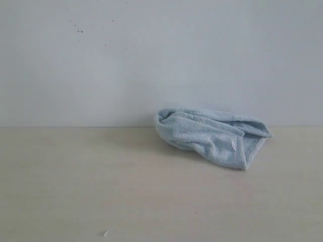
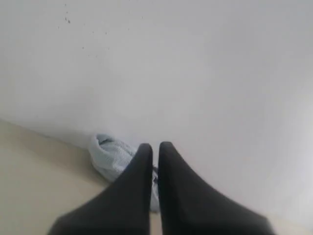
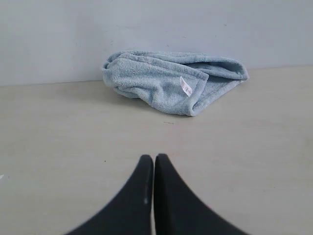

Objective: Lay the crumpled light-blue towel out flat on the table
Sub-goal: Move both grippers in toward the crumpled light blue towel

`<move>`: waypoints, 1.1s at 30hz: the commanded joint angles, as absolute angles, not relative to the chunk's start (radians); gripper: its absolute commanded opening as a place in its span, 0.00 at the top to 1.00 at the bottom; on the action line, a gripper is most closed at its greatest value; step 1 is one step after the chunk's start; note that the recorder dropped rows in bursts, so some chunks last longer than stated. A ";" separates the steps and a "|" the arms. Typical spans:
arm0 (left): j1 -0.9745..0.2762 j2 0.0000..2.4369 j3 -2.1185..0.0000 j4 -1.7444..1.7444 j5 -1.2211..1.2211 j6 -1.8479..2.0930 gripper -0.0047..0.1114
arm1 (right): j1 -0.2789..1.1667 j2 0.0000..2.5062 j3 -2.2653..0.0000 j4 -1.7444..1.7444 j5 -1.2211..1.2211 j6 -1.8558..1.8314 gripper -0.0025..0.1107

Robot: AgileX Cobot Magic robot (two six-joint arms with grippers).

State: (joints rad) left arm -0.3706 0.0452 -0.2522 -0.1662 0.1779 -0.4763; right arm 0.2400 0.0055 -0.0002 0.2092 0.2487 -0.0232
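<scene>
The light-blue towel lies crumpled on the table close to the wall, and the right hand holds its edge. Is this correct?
Not quite. The right hand holds nothing: in the right wrist view it is shut and hovers over bare table, well apart from the towel. The rest is right: the towel lies crumpled close to the wall.

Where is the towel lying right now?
In the exterior view the towel lies bunched up on the table, right of centre, at the far edge close to the wall.
</scene>
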 commanded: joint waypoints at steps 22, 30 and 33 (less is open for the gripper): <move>-0.408 0.976 -0.608 -1.074 0.394 0.825 0.48 | 0.241 0.000 0.000 0.205 0.206 -0.029 0.97; -0.408 1.131 -0.616 -1.392 0.455 1.078 0.44 | 0.241 0.000 0.000 0.205 0.206 -0.029 0.97; -0.408 1.155 -0.616 -1.405 0.499 1.078 0.44 | 0.241 0.000 0.000 0.215 0.171 -0.029 0.97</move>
State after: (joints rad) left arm -0.4035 1.1353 -0.6094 -1.3664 0.4549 1.0578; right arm 0.2400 0.0055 -0.0002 0.2092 0.2158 -0.0233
